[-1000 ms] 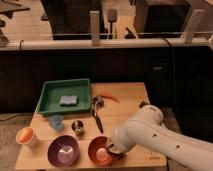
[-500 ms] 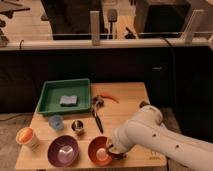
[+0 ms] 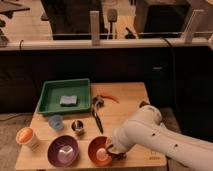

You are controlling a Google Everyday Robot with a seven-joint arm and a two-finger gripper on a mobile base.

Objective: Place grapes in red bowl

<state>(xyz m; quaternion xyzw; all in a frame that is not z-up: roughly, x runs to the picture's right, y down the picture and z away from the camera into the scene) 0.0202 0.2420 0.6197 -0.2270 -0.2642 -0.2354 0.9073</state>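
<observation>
So we're looking at a wooden tabletop (image 3: 130, 92) that's carrying a green tray (image 3: 50, 97) at the back left. We're seeing a small blue cup (image 3: 56, 121), a metal cup (image 3: 78, 127) and an orange cup (image 3: 27, 137) sitting on it, plus a purple bowl (image 3: 63, 150) beside the red bowl (image 3: 96, 150) up front. The end effector (image 3: 112, 149) is hanging at the red bowl's right rim.
</observation>
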